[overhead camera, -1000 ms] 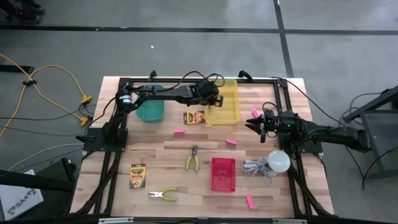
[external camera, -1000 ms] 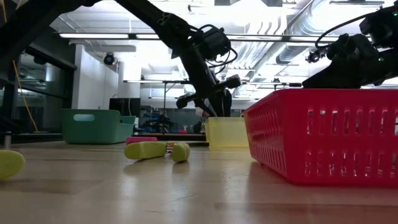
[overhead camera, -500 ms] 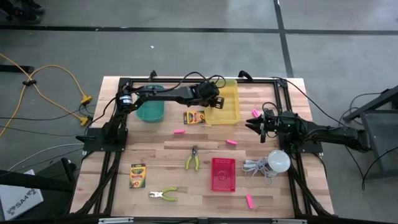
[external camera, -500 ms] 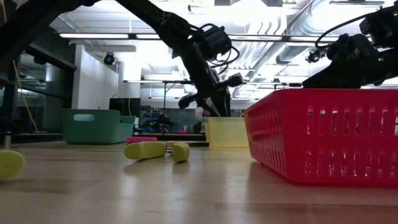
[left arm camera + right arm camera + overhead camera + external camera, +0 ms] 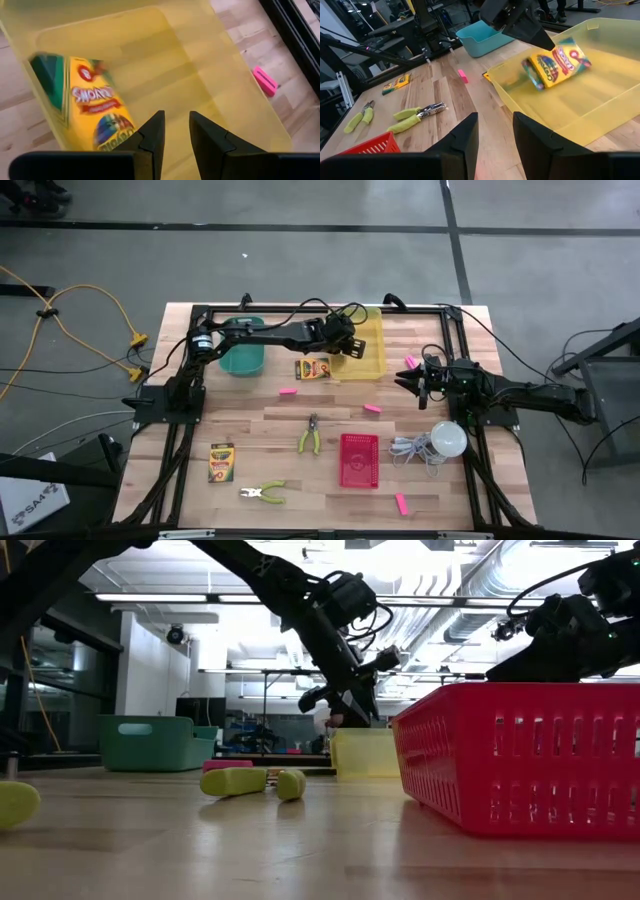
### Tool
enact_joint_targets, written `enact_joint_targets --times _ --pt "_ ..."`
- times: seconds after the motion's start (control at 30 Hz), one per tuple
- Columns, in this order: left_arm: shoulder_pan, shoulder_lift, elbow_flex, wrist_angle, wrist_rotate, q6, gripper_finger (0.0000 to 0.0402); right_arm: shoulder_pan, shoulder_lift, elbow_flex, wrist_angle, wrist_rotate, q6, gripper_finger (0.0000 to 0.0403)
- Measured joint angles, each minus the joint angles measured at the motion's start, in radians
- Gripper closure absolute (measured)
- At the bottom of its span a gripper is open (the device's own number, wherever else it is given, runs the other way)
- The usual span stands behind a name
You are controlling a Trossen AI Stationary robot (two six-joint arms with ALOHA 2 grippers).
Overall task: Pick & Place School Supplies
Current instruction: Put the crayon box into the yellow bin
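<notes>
My left gripper (image 5: pixel 350 345) (image 5: pixel 176 130) hangs open over the yellow bin (image 5: pixel 368 350) (image 5: pixel 200 75) at the table's far side, nothing between its fingers. A yellow-and-green crayon box (image 5: pixel 95 110) (image 5: pixel 555 62) shows blurred and tilted inside the bin, just below that gripper and apart from it. Another crayon box (image 5: pixel 312 368) lies flat beside the bin, a third (image 5: pixel 220 462) near the front left. Pink erasers (image 5: pixel 287 391) (image 5: pixel 372 408) (image 5: pixel 410 361) lie on the wood. My right gripper (image 5: pixel 405 383) (image 5: pixel 495 135) waits open at the right.
A teal bin (image 5: pixel 242 352) stands left of the yellow one. A red basket (image 5: pixel 359 459) sits near the front centre, with green-handled pliers (image 5: pixel 310 435) (image 5: pixel 263 492) left of it. A white bulb with coiled cord (image 5: pixel 447 438) lies at the right, another eraser (image 5: pixel 401 503) near the front edge.
My left gripper has tipped and rolled a little above the yellow bin, edging toward the table's right. The crayon box below it is blurred, in motion inside the bin.
</notes>
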Motion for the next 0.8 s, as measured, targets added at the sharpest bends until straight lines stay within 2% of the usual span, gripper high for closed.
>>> enact_joint_targets --times 0.43,0.6,0.8 --pt "-0.005 -0.004 -0.001 -0.003 -0.003 0.046 0.0315 0.0 0.0 0.0 0.0 0.0 0.0 0.0292" --pt "-0.015 -0.038 -0.002 -0.026 0.009 0.134 0.0315 0.0 0.0 0.0 0.0 0.0 0.0 0.0292" --pt "-0.064 -0.103 -0.002 -0.135 0.015 0.253 0.0315 0.0 0.0 0.0 0.0 0.0 0.0 0.0292"
